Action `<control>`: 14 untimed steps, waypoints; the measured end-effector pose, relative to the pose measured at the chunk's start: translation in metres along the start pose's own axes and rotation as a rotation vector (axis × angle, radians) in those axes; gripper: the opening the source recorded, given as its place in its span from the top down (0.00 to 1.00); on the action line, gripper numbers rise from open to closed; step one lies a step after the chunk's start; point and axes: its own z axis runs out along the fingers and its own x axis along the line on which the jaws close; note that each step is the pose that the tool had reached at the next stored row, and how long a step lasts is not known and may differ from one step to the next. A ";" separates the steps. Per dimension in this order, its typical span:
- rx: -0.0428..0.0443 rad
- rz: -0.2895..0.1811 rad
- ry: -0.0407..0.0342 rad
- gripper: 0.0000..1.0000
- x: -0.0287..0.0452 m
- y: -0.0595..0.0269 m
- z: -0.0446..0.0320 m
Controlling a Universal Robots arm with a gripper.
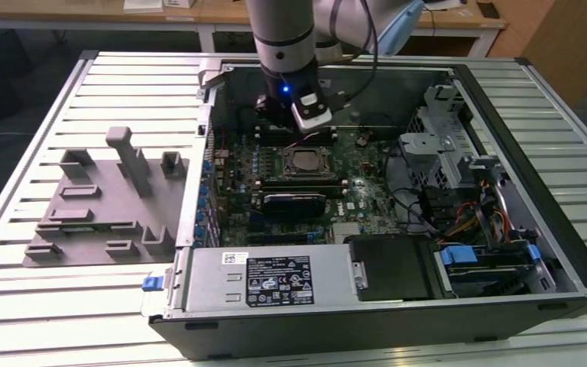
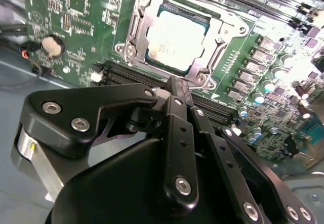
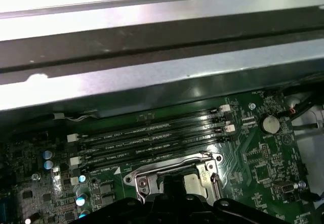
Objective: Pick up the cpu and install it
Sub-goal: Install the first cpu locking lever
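Your claw [image 2: 174,85] looks closed, its links drawn in to a single tip with nothing pinched there; empty like that, it has no load to guard, which fits a chip already let go. It hangs over the board [image 2: 76,11] near the socket, and you can judge it clear of the metal rather than resting on it. The cpu [image 2: 174,37] lies flat and square inside the socket frame [image 2: 132,32], silver top up and edges parallel to the frame, so it reads as seated rather than tipped on a corner; whether the frame is latched over it, you cannot tell. Memory slots [image 3: 152,143] run alongside the socket, a reason for keeping the claw narrow here. Further out, the case [image 1: 497,99] lies on its side with the board facing up, giving the arm a straight drop; the grey fixture [image 1: 100,199] sits on the table [image 1: 28,306] well apart, toward the exterior view's left.
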 end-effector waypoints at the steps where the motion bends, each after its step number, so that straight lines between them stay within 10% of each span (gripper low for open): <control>1: 0.0012 0.008 -0.0014 0.89 -0.0002 0.0001 0.0004; 14: 0.0082 0.059 -0.0100 0.89 -0.0039 0.0083 0.0067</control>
